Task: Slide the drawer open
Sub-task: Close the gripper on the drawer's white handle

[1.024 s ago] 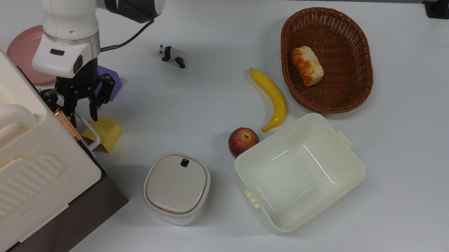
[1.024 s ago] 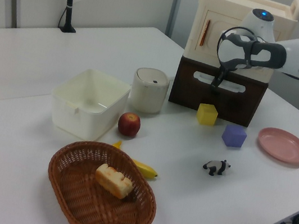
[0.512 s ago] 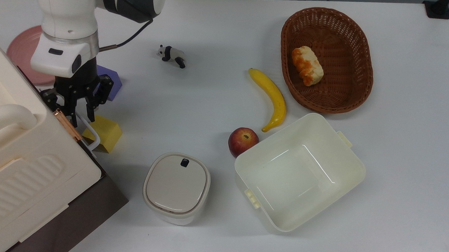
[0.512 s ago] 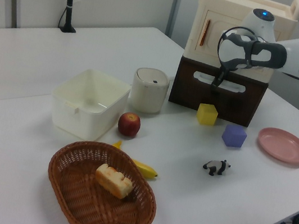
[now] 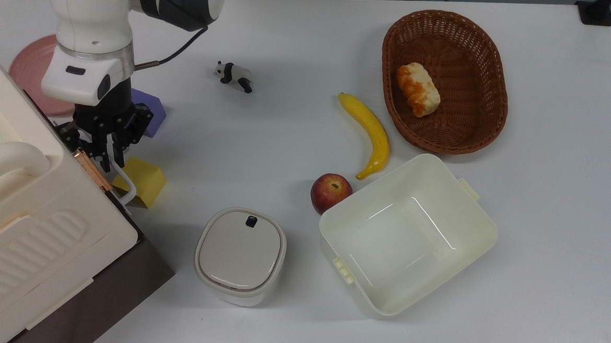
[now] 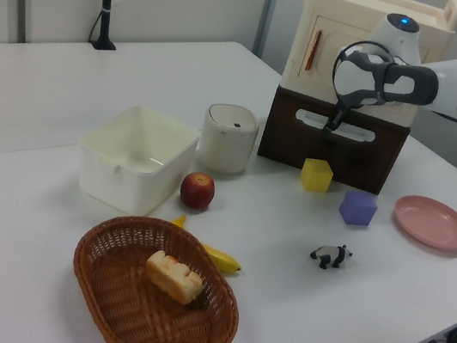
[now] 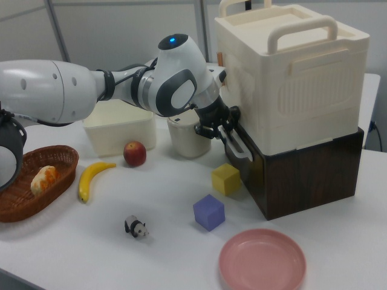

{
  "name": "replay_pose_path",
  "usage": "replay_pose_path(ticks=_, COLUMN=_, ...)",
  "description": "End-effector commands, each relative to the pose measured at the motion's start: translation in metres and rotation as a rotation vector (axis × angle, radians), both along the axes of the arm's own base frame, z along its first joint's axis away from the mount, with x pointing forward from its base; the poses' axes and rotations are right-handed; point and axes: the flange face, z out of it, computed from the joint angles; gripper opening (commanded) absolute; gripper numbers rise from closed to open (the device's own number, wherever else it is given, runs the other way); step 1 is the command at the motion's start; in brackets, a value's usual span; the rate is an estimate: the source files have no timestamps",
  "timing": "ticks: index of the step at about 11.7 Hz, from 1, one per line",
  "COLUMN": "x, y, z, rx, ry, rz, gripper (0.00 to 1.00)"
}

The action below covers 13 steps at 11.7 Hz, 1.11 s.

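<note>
Pinching the white loop handle (image 5: 122, 178) between gripper (image 5: 108, 156) fingers, drawer (image 7: 302, 175) front facing the yellow cube (image 5: 144, 181), pull path running that way

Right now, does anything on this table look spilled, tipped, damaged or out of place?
Nothing stands out. The drawer is shut, the hand is closed on its white handle, and the banana and apple lie loose on the table.
</note>
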Motion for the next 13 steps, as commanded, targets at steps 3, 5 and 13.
replay_pose_path(ticks=3, x=0.003, y=0.0, z=0.0, rx=-0.016, ry=-0.012, rz=0.02, gripper=0.07)
replay_pose_path(ticks=5, x=0.003, y=0.0, z=0.001, rx=-0.016, ry=-0.014, rz=0.018, gripper=0.08)
replay_pose_path(ticks=13, x=0.001, y=0.022, z=0.006, rx=-0.003, ry=-0.015, rz=0.051, gripper=0.07)
